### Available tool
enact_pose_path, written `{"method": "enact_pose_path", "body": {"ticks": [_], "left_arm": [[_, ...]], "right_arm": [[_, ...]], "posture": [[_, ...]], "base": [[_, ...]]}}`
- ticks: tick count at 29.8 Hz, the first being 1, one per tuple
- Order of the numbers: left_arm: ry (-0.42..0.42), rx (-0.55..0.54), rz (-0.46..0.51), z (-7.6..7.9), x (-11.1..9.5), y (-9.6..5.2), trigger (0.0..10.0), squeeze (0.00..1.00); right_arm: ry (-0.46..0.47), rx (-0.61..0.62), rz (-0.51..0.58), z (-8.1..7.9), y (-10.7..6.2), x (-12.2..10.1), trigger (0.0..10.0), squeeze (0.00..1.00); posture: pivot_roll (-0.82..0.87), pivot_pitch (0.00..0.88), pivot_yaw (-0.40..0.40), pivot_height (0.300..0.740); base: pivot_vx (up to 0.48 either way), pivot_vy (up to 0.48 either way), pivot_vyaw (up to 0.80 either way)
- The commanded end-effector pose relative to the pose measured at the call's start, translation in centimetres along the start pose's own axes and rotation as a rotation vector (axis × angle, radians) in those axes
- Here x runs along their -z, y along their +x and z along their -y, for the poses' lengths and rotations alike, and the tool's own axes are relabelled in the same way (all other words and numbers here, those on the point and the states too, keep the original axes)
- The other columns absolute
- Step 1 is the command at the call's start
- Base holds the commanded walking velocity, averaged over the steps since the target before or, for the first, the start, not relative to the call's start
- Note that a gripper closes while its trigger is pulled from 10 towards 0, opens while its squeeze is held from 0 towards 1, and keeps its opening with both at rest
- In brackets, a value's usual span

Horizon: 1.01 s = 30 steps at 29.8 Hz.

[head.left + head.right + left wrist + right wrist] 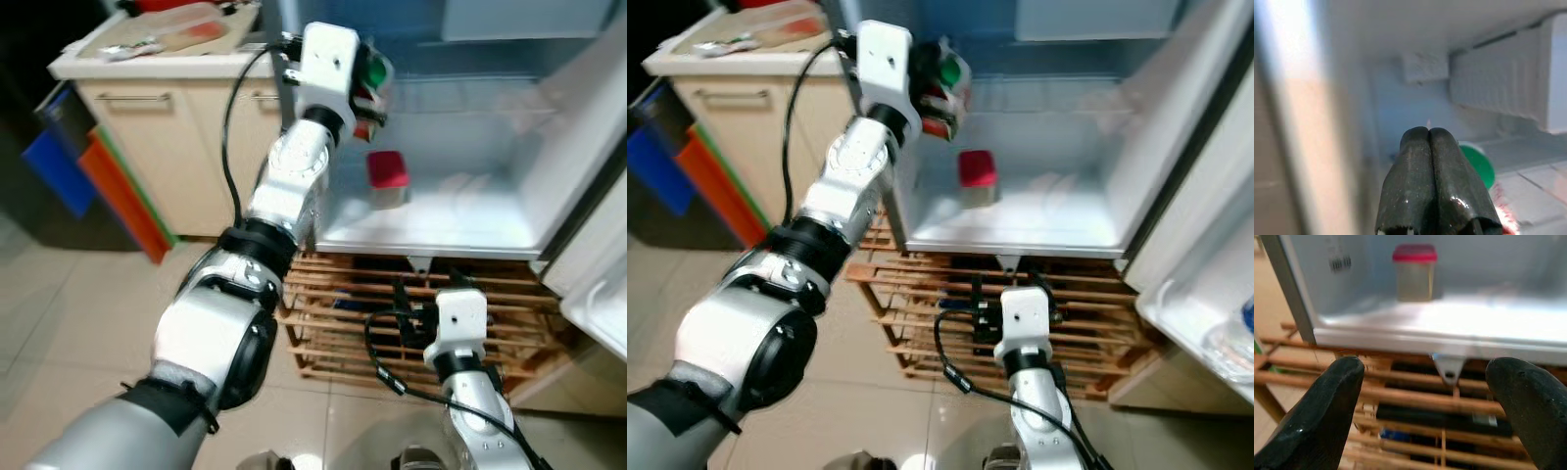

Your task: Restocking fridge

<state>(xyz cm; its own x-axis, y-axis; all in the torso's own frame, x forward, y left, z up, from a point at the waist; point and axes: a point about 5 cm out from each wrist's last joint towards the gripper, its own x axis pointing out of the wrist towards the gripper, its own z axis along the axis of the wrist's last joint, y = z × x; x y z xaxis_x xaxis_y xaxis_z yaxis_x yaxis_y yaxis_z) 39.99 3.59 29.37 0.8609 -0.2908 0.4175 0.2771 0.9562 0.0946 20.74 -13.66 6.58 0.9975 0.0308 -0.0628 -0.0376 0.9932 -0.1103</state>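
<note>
Fridge (470, 230) stands open on a wooden rack (343, 323). Left gripper (1429, 142), fingers pressed together and apparently empty, reaches inside beside a green-capped item (1478, 164). Red-lidded jar (1414, 273) stands upright on the floor of the compartment, below and ahead. Right gripper (1425, 396) hangs wide open, lower.

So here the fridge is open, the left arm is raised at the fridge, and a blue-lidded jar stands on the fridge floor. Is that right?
Not quite: the jar's lid is red, not blue, as the right wrist view shows plainly. The rest holds: the fridge is open, the left gripper is raised at it, and the jar stands on the fridge floor.
</note>
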Motion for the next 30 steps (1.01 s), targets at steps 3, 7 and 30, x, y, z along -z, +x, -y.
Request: {"method": "enact_pose_path", "body": {"ticks": [3,7,30], "left_arm": [[0.054,-0.035,0.015,-1.0,-0.7,0.6,10.0,0.0],[0.048,-0.014,-0.02,-0.6,-0.5,0.9,10.0,0.0],[-0.08,0.078,-0.104,5.1,1.1,0.2,10.0,0.0]], "right_arm": [[0.003,0.012,-0.023,0.3,-2.3,-0.4,10.0,0.0],[-0.006,0.032,-0.056,0.7,-4.4,-0.3,10.0,0.0],[0.014,0.054,-0.154,-0.2,-7.1,-0.2,10.0,0.0]], "posture": [[-0.27,0.243,0.11,0.74],[-0.33,0.275,0.109,0.74],[-0.35,0.296,0.123,0.74]], "base": [[0.0,0.0,0.0],[0.0,0.0,0.0],[0.0,0.0,0.0]]}}
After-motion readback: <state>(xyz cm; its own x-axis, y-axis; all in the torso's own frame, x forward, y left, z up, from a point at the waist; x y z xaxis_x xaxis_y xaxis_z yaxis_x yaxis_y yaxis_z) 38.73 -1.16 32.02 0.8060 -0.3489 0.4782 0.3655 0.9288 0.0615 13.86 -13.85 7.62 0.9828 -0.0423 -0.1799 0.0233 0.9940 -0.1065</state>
